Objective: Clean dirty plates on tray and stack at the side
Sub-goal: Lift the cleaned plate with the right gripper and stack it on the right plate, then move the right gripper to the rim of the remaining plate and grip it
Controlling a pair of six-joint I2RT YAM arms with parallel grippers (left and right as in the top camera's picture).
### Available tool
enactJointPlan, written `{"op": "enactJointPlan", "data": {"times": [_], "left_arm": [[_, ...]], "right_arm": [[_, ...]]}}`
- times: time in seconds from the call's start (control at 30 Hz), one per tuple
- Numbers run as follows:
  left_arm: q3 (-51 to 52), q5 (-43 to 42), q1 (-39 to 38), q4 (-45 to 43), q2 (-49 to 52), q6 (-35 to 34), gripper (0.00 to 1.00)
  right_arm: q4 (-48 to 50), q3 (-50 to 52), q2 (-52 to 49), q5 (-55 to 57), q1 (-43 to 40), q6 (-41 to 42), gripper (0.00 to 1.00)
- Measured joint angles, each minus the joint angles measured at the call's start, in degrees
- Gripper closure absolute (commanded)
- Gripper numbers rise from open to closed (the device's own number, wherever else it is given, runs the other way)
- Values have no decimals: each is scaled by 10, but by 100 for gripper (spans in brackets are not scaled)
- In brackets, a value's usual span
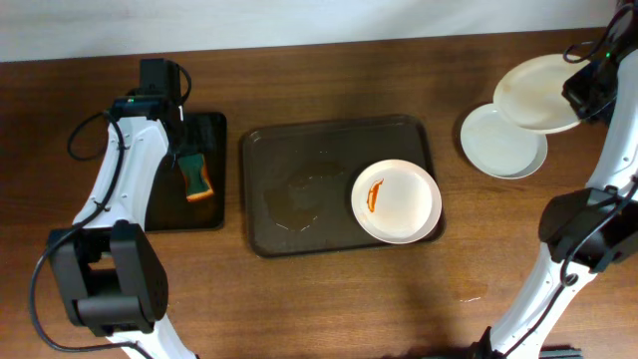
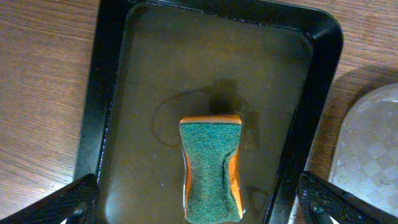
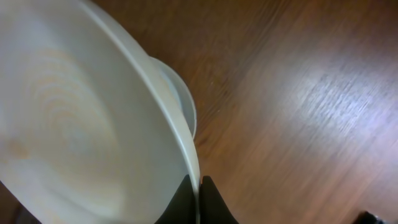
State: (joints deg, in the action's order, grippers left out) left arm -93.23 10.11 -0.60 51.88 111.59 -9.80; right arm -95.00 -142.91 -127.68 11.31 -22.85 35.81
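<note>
A white plate [image 1: 397,201] with an orange-red smear lies at the right end of the dark brown tray [image 1: 289,189]. To the right of the tray, a plain white plate [image 1: 498,145] rests on the table. Above it hangs a second wiped plate [image 1: 538,92] [image 3: 74,124], tilted, its rim pinched by my shut right gripper [image 1: 588,90] [image 3: 199,186]. My left gripper [image 1: 164,95] [image 2: 199,205] hovers open over a green-and-orange sponge [image 1: 196,177] [image 2: 211,168], with one fingertip wide of it on each side.
The sponge lies in a small black tray [image 1: 214,135] [image 2: 320,68] left of the brown tray. Wet streaks mark the brown tray's bare left half. Both arm bases stand at the near table edge.
</note>
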Motion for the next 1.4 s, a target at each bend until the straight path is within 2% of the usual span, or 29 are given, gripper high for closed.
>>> {"op": "enactJointPlan", "data": {"times": [0.17,0.2,0.23,0.27,0.3,0.33,0.43,0.6,0.73,0.83,0.87,0.93,1.03,1.1,1.2,1.23,1.37,1.4], "left_arm": [[0,0,0,0,0,0,0],[0,0,0,0,0,0,0],[0,0,0,0,0,0,0],[0,0,0,0,0,0,0],[0,0,0,0,0,0,0],[0,0,0,0,0,0,0],[0,0,0,0,0,0,0],[0,0,0,0,0,0,0],[0,0,0,0,0,0,0],[0,0,0,0,0,0,0],[0,0,0,0,0,0,0],[0,0,0,0,0,0,0],[0,0,0,0,0,0,0],[0,0,0,0,0,0,0],[0,0,0,0,0,0,0],[0,0,0,0,0,0,0],[0,0,0,0,0,0,0],[0,0,0,0,0,0,1]], "right_arm": [[72,119,3,17,1,1,96],[88,149,3,15,1,1,88],[104,176,3,11,1,1,69],[116,196,3,5,1,-2,57],[131,216,3,-10,1,0,24],[142,232,3,-26,1,-10,17],[158,241,3,-98,1,-68,17],[129,241,14,-151,1,-111,14],[63,241,91,-162,12,-137,13],[-18,239,143,-167,45,-158,20],[-20,243,148,-174,65,-174,24],[-19,263,148,-192,102,-190,26],[-21,291,148,-200,173,-177,23],[-21,294,152,-184,223,-155,12],[-21,315,188,-148,269,-137,7],[-21,334,212,-134,280,-126,2],[5,416,284,-107,279,-102,2],[20,436,286,-104,279,-101,11]]}}
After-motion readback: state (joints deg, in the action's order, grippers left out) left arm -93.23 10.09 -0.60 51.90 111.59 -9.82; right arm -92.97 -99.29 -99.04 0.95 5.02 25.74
